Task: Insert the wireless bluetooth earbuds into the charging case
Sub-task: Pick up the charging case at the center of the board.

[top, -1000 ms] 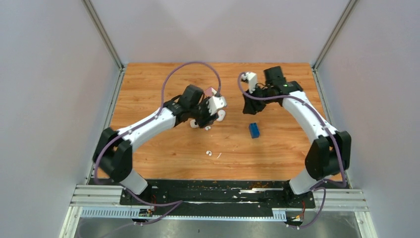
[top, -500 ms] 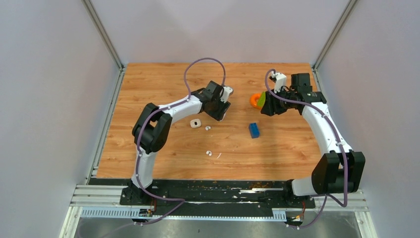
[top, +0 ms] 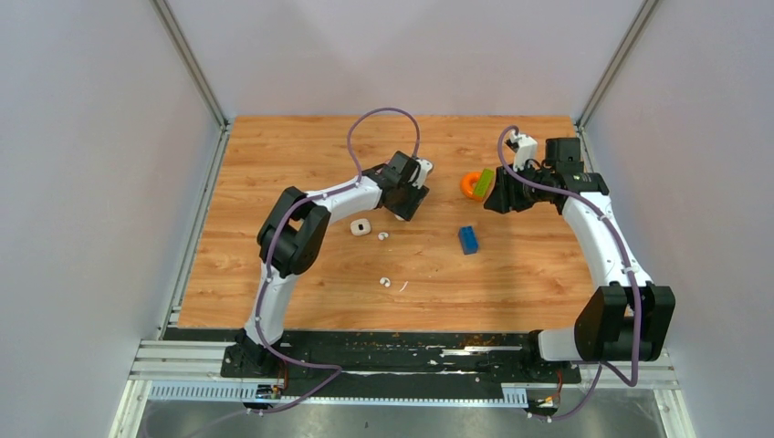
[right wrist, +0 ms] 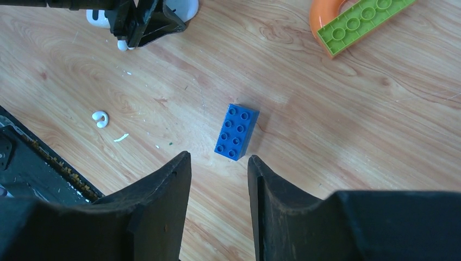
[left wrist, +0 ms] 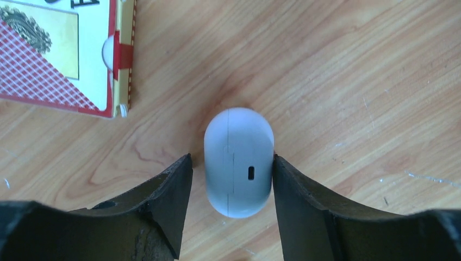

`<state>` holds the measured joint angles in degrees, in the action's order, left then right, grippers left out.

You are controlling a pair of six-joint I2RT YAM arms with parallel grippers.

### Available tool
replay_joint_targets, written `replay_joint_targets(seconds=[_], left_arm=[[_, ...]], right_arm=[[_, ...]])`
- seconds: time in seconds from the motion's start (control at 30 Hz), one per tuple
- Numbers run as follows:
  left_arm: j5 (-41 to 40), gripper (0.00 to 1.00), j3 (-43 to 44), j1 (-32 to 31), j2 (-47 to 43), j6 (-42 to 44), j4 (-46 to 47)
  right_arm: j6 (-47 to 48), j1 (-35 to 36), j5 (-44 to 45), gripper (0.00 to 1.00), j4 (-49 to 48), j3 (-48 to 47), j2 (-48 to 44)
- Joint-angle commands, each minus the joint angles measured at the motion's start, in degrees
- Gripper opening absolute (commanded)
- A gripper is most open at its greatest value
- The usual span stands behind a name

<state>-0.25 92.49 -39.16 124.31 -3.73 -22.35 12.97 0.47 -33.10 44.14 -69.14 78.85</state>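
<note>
Left gripper [left wrist: 232, 159] is spread astride the closed charging case [left wrist: 238, 130] on the table [left wrist: 353, 81], touching on one side, just clear on the other; right gripper [right wrist: 218, 157] is parted and empty near a blue brick [right wrist: 236, 132]. Both earbuds [top: 381, 235] lie loose, apart from the case. Recommend centring, then closing evenly: a lopsided pinch may squirt the rounded shell out

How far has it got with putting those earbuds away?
Nothing looks done yet. One earbud lies loose beside the charging case, the other earbud further toward the arms' bases. Neither gripper holds anything: the left gripper stands open around a white oval object, the right gripper open and empty. Left to do: both buds into the case.
</note>
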Motion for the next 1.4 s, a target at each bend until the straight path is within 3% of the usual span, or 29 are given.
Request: replay_joint_targets(seconds=[0.0,0.27,0.43,0.53,0.7,0.93,1.13,1.37], left_arm=[[-0.56,0.63,3.26,-0.68,2.03,0.06,2.64],[1.59,0.59,3.54,-0.66,3.82,1.54,2.34],[2.64,0.37,4.57,-0.54,3.28,1.00,1.30],[3.42,0.30,6.68,0.50,0.63,-0.57,0.89],[9.26,0.24,7.73,4.21,-8.34,-11.99,5.27],[6.28,0.22,-7.35,6.21,-26.08,-28.87,27.36],[4.01,0.24,-9.34,6.46,-30.84,-39.40,28.14],[2.67,0.24,-11.54,6.47,-33.43,-44.46,26.84]], right_arm=[[-1.36,-1.67,-1.79,0.43,-2.09,0.46,-1.77],[-1.28,-2.14,-2.34,0.44,-1.61,0.50,-1.55],[-0.96,-2.15,-3.20,0.43,-1.56,0.88,-1.37],[0.14,-2.14,-5.30,0.42,-1.83,1.38,-1.69],[-4.86,-1.78,-4.69,0.41,-9.62,4.15,-4.63],[-18.14,10.40,3.46,0.48,-25.06,1.28,-4.82],[-23.27,18.89,4.28,0.53,-30.70,-6.41,1.65],[-25.01,23.82,3.31,0.58,-33.67,-13.25,7.06]])
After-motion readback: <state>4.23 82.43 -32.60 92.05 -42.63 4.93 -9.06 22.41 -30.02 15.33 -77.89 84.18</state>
